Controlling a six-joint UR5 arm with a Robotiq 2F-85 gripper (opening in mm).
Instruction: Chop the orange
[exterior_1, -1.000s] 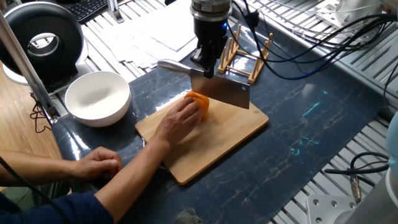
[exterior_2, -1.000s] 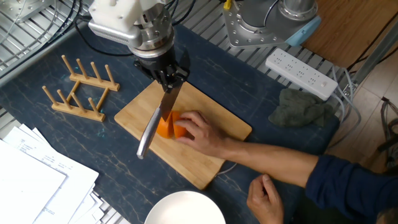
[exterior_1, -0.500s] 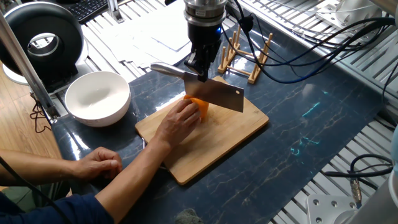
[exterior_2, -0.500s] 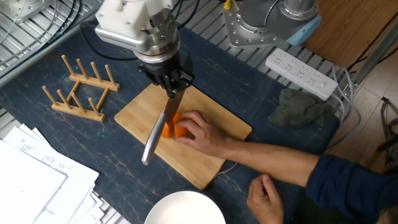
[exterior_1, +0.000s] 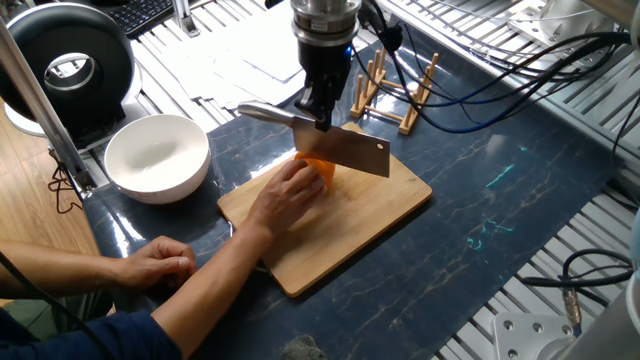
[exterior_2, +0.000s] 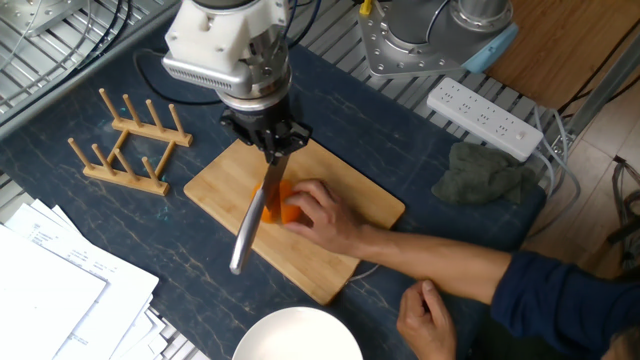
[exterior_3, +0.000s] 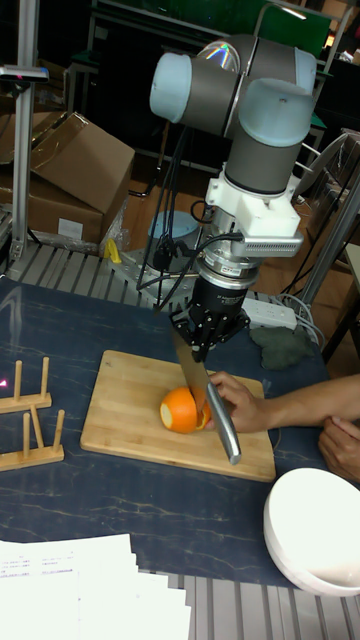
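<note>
One robot hand (exterior_2: 272, 148) clamped on a steel cleaver (exterior_1: 340, 150), blade poised over a small round orange fruit (exterior_3: 182, 410).
Dark marbled surface (exterior_1: 480, 210) carries a pale wooden chopping board (exterior_1: 370, 225); orange sits mid-board, steadied by a person's bare hand (exterior_2: 320, 212). Risk: fingers lie just beside the blade line, so a skewed descent or rolling fruit could cut them.

One fixed view looks down from high across the dark marbled table (exterior_1: 520, 190), the person nearest. The other fixed view looks down from the opposite side. The tall fixed view sits low and near, facing the grey robot arm (exterior_3: 250, 100). All 3 share the rectangular wooden cutting board (exterior_1: 350, 225).
</note>
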